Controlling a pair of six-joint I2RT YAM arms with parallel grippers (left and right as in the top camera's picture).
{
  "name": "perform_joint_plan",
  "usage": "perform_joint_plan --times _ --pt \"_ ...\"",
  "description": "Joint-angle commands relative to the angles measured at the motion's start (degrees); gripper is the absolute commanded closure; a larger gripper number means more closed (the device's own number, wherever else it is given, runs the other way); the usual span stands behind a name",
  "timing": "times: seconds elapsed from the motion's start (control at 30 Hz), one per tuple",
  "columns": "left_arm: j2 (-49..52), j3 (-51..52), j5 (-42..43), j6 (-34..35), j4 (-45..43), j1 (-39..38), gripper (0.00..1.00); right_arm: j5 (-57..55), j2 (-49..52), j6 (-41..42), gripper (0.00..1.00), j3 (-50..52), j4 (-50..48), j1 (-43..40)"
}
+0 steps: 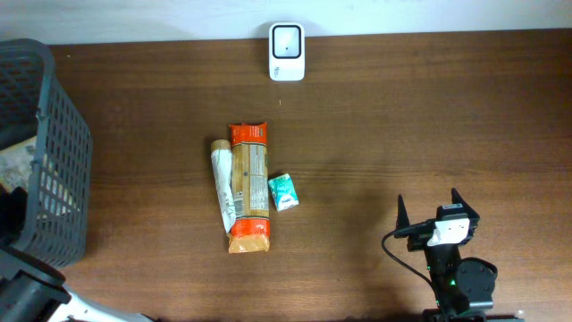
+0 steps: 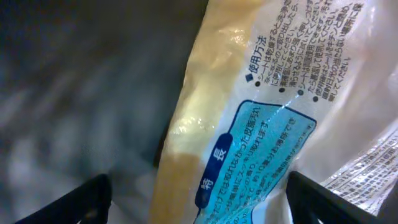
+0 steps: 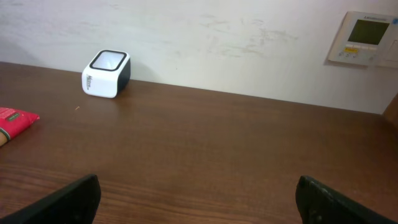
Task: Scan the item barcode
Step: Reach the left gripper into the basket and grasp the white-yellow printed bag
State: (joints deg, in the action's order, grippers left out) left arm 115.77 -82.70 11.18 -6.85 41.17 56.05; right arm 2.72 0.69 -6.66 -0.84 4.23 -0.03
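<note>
Plainly, the glossy clear-and-yellow plastic packet with blue Japanese print (image 2: 249, 124) fills my left wrist view. It lies right before my left gripper (image 2: 208, 200), whose 2 fingertips stand spread wide, pinching nothing. From above, that arm seems to reach into the dark mesh basket (image 1: 63, 134) at the left of the brown wooden table (image 1: 402, 107), so I judge the packet lies in there. It looks light, soft and crinkly, with slippery film. I would take it gently across its narrow width, clear of any barcode. My right gripper (image 1: 429, 210) is held up at the near right, jaws spread fully and empty, facing the white box scanner (image 1: 287, 52). Mid-table lie a long orange-ended packet (image 1: 249, 188), a white tube (image 1: 222, 183) and a small teal packet (image 1: 282, 191).
</note>
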Motion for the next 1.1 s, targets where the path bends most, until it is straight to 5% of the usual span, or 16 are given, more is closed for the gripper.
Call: perform_joint_plan --times 0.0,0.13,0.17,0.23,0.47,0.7,1.07 --pt "1.7 2.0 0.5 -0.5 -1.4 0.4 0.23 0.3 -0.3 -0.2 0.02 0.5 -0.1 -0.4" --pt "1.7 2.0 0.5 -0.5 -2.3 0.3 0.55 0.3 -0.3 -0.2 0.01 0.5 -0.1 -0.4" --pt "1.7 2.0 0.5 -0.5 -2.6 0.3 0.75 0.3 -0.3 -0.2 0.01 0.5 -0.1 -0.4" --pt "1.6 1.9 0.7 -0.5 -3.0 0.4 1.00 0.3 -0.3 -0.2 0.01 0.5 -0.1 -0.4" --pt "-3.0 -4.4 6.1 -0.5 1.4 0.3 1.00 0.3 -0.3 -0.2 0.01 0.5 -0.1 -0.4" --pt "-20.5 -13.5 10.1 7.7 2.7 0.3 1.00 0.3 -0.3 -0.2 0.01 0.5 -0.1 -0.4" --pt "-37.9 -13.9 17.1 14.2 -2.3 0.0 1.00 0.3 -0.3 -0.2 0.01 0.5 -0.1 -0.4"
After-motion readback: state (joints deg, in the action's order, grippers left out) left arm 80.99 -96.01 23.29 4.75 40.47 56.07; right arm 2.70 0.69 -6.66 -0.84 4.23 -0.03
